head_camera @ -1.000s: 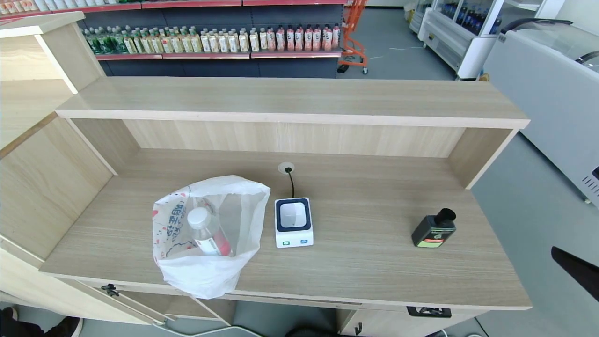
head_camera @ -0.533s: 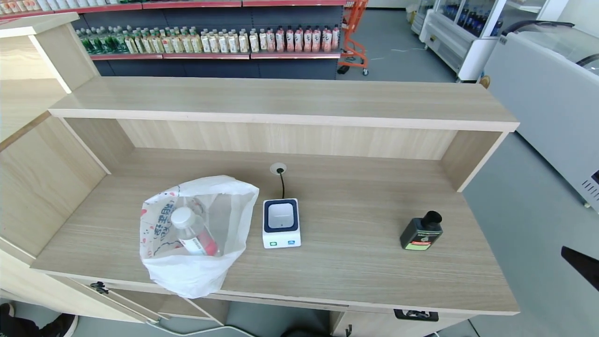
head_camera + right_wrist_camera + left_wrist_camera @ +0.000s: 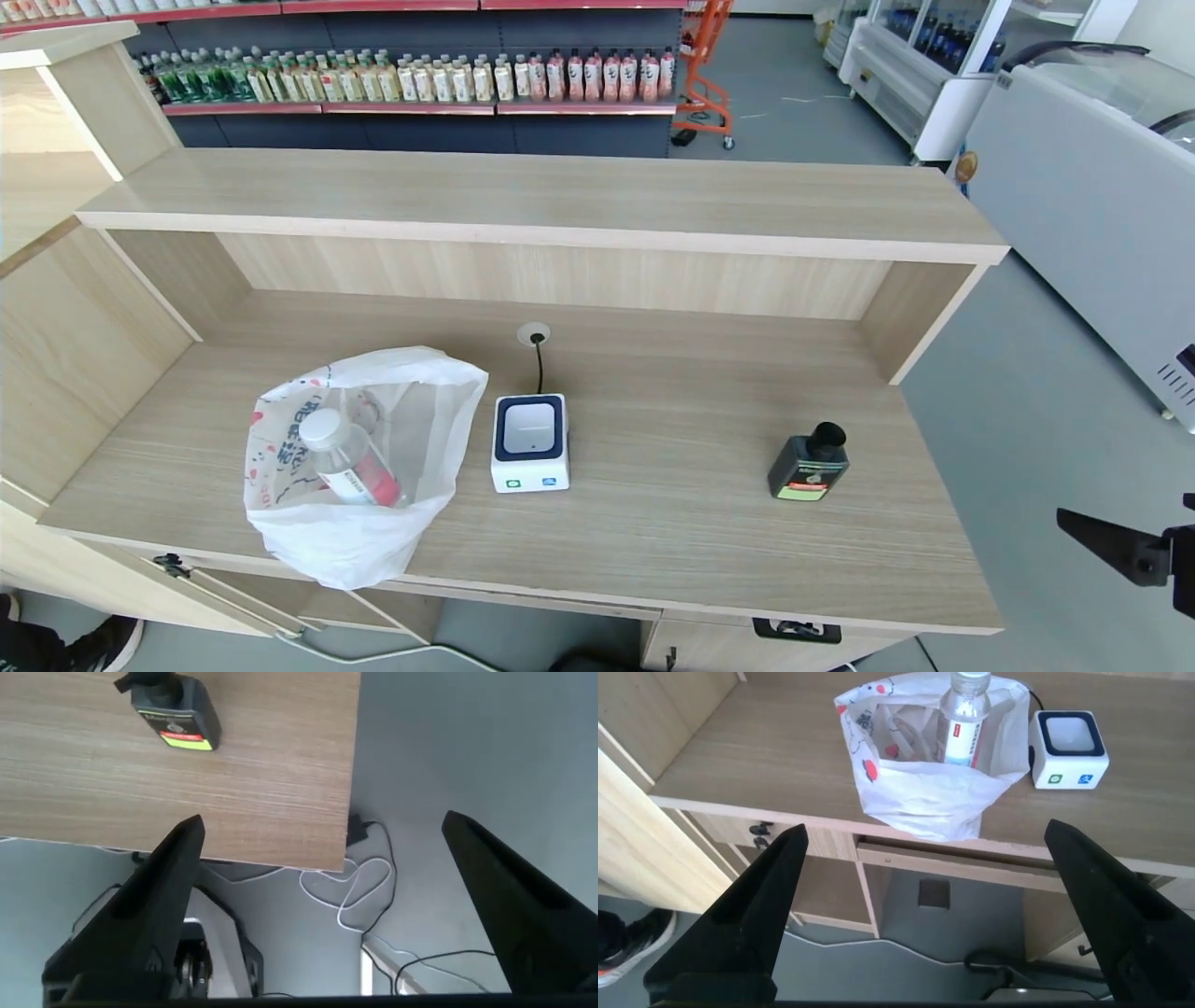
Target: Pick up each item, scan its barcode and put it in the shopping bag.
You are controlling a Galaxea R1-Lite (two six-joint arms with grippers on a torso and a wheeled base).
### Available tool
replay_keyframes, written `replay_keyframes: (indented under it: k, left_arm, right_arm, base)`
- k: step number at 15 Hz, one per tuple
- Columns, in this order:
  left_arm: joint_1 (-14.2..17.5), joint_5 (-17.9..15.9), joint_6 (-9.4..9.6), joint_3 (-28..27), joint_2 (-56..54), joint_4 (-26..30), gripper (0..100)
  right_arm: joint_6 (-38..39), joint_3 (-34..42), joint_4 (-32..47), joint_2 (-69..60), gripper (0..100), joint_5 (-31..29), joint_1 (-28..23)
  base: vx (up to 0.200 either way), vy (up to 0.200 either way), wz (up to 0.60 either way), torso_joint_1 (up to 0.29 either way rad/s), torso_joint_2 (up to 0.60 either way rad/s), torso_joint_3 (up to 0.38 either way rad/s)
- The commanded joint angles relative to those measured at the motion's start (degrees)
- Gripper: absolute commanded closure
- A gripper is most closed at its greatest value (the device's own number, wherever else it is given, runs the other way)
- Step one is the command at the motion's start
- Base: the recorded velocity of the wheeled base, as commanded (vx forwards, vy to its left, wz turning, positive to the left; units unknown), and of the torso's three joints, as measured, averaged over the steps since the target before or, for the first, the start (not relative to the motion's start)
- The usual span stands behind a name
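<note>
A white plastic shopping bag (image 3: 359, 523) stands open at the counter's front left, with a clear bottle (image 3: 344, 457) with a white cap and red label inside. The white barcode scanner (image 3: 530, 443) sits just to the right of the bag. A dark bottle (image 3: 808, 464) with a black cap stands on the counter at the right. My left gripper (image 3: 924, 924) hangs open in front of the counter and the shopping bag (image 3: 920, 793). My right gripper (image 3: 327, 905) is open off the counter's front right corner, short of the dark bottle (image 3: 173, 719); one of its fingers (image 3: 1106, 543) shows at the right edge.
The wooden counter (image 3: 672, 523) has a raised back shelf (image 3: 541, 201) and side walls. The scanner's cable (image 3: 539, 359) runs to a hole behind it. A drawer front (image 3: 952, 863) sits under the counter's edge. Cables (image 3: 360, 891) lie on the floor by the right corner.
The head camera has moved to the right, so the counter slid left in the picture. The things on the counter have not moved. More of my right gripper's finger shows at the right edge.
</note>
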Motion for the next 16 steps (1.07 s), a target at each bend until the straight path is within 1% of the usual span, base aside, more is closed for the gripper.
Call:
replay_keyframes:
  k: [1, 4, 5, 6, 7, 10, 11, 13, 15, 16]
  left_arm:
    - [0.0, 0.0, -0.02, 0.0, 0.0, 0.0, 0]
    - [0.0, 0.0, -0.02, 0.0, 0.0, 0.0, 0]
    - [0.0, 0.0, -0.02, 0.0, 0.0, 0.0, 0]
    - [0.0, 0.0, -0.02, 0.0, 0.0, 0.0, 0]
    - [0.0, 0.0, -0.02, 0.0, 0.0, 0.0, 0]
    - [0.0, 0.0, -0.02, 0.0, 0.0, 0.0, 0]
    - [0.0, 0.0, -0.02, 0.0, 0.0, 0.0, 0]
    - [0.0, 0.0, -0.02, 0.0, 0.0, 0.0, 0]
    - [0.0, 0.0, -0.02, 0.0, 0.0, 0.0, 0]
    - [0.0, 0.0, -0.02, 0.0, 0.0, 0.0, 0]
  right_arm:
    - [-5.0, -0.1, 0.0, 7.9, 0, 0.1, -1.3]
    - [-12.5, -1.6, -0.3, 13.5, 0, -0.4, -4.0]
    - [-13.9, -1.7, -1.8, 14.8, 0, -0.4, -4.2]
    - [-14.2, -1.5, -4.0, 16.5, 0, -0.4, -4.3]
    - [-14.2, -1.5, -4.0, 16.5, 0, -0.4, -4.3]
    - [-14.3, -1.4, -7.4, 21.0, 0, 0.2, -3.9]
    - [-14.3, -1.0, -9.8, 23.1, 0, 1.6, -3.9]
    - [-15.3, -1.2, -12.1, 25.9, 0, 3.2, -3.8]
    - [-16.7, -1.3, -15.5, 28.9, 0, 7.2, -3.5]
    - [-17.2, -1.5, -16.3, 29.5, 0, 7.5, -3.5]
  base:
    - [0.0, 0.0, 0.0, 0.0, 0.0, 0.0]
    - [0.0, 0.0, 0.0, 0.0, 0.0, 0.0]
    - [0.0, 0.0, 0.0, 0.0, 0.0, 0.0]
    - [0.0, 0.0, 0.0, 0.0, 0.0, 0.0]
    - [0.0, 0.0, 0.0, 0.0, 0.0, 0.0]
    - [0.0, 0.0, 0.0, 0.0, 0.0, 0.0]
    - [0.0, 0.0, 0.0, 0.0, 0.0, 0.0]
    - [0.0, 0.0, 0.0, 0.0, 0.0, 0.0]
    - [0.0, 0.0, 0.0, 0.0, 0.0, 0.0]
    - [0.0, 0.0, 0.0, 0.0, 0.0, 0.0]
